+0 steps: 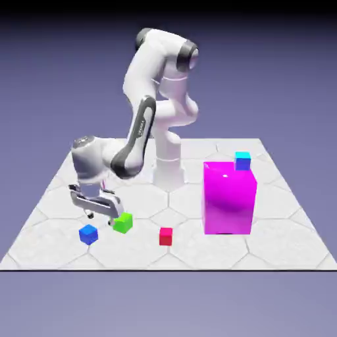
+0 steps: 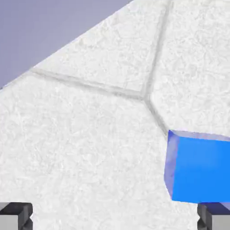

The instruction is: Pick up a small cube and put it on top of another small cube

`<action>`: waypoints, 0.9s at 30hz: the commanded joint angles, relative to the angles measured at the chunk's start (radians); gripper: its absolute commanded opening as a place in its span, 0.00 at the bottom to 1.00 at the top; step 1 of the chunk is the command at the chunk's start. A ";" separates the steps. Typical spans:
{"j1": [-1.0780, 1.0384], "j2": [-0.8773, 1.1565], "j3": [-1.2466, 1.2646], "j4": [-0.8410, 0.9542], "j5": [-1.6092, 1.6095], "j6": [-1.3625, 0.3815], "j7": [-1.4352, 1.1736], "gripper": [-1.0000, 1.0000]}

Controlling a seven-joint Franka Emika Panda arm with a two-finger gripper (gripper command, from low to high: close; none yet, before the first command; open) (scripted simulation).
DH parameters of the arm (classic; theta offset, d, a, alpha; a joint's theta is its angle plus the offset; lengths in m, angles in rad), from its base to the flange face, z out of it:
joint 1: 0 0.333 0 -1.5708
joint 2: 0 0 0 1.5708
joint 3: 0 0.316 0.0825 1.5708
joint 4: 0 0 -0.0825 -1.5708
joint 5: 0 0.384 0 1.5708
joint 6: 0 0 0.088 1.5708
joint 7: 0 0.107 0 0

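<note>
The small dark blue cube (image 1: 88, 233), glossy and sharp-edged, sits closest to the front edge of the table in the exterior view, resting flat on the pale stone-textured tabletop (image 1: 276, 237) with its hexagonal tile seams. In the hand view the same blue cube (image 2: 200, 168) fills the lower right, its smooth top face bright and one side face darker, just above the right grey fingertip (image 2: 214, 216); the left fingertip sits far off at the opposite bottom corner. The white arm's two-finger gripper (image 1: 99, 209) hangs just above and behind the blue cube, its fingers spread wide with nothing between them; the cube lies toward one finger rather than centred in the gap.

Just beside the gripper, toward the exterior view's right, rests a small glossy green cube (image 1: 122, 222), close to the blue one but not touching it. Further right lies a small red cube (image 1: 166, 236), apart from both.

Well away on the exterior view's right stands a big shiny magenta block (image 1: 228, 197), tall and smooth with a soft highlight on its front. The small cyan cube (image 1: 243, 160) shows at the block's far upper corner; whether it rests on the block or on the table behind it cannot be told.
</note>
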 commanded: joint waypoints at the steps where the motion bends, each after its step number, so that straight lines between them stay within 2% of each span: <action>1: 0.011 0.036 -0.030 0.017 0.023 -0.020 -0.013 0.50; 4: 0.030 0.098 -0.081 0.045 0.061 -0.054 -0.035 0.50; 9: -0.103 0.245 0.098 0.085 0.238 0.040 -0.147 0.50; 10: -0.103 0.245 0.098 0.085 0.238 0.040 -0.147 0.00; 17: 0.061 0.083 -0.070 0.059 0.077 -0.027 -0.028 0.00; 27: 0.186 -0.280 0.291 0.010 -0.147 -0.183 -0.123 0.00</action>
